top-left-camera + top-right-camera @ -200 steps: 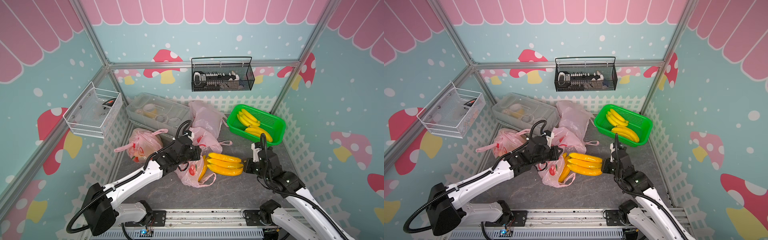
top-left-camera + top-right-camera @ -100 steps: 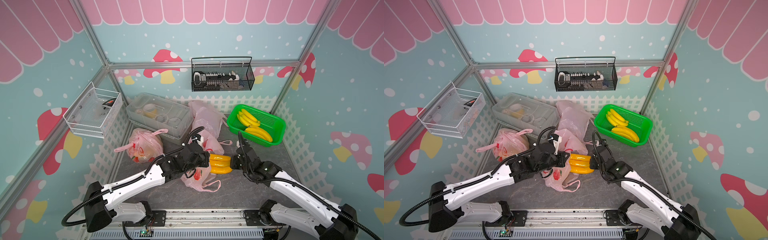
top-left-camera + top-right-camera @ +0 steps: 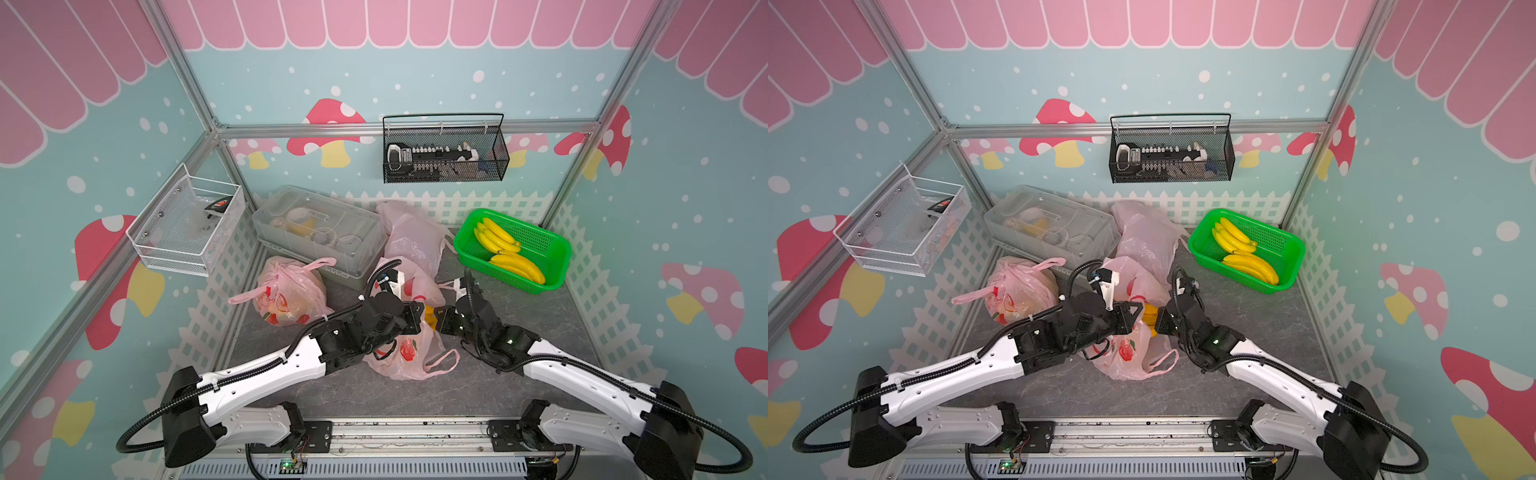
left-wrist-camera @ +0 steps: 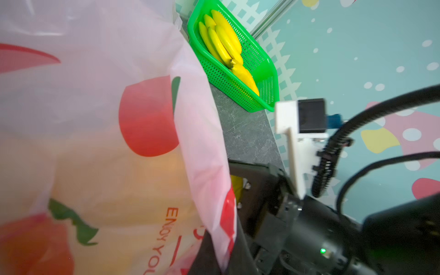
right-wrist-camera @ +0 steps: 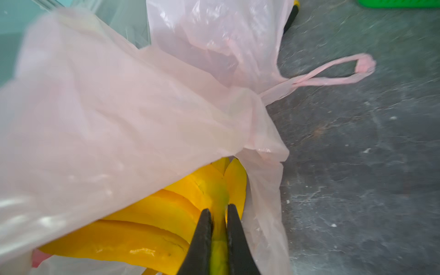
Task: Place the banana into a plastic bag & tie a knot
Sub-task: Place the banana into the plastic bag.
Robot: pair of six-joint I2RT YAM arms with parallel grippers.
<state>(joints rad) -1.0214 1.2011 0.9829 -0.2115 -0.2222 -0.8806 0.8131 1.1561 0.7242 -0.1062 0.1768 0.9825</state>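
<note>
- feeding yellow banana bunch (image 5: 154,214) into pink printed plastic bag (image 3: 415,361), mostly in
- right gripper (image 5: 219,209) clamped on its stem; left gripper (image 3: 1133,311) pinching bag rim
- knot not tied

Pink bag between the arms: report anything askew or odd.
The banana bunch is only partway inside the pink bag; its stem end sticks out, clamped by the right end effector. One handle loop sprawls on the tabletop. Nothing spilled.

You get two top views looking down on the desk (image 3: 552,307) from high above its front edge, toward its back edge; both cover all of it. Your left wrist camera sits close against the bag (image 4: 107,119), facing the basket (image 4: 226,81). Your right wrist camera looks along the right claw (image 5: 217,212), very near the banana (image 5: 142,214) and the same bag.
</note>
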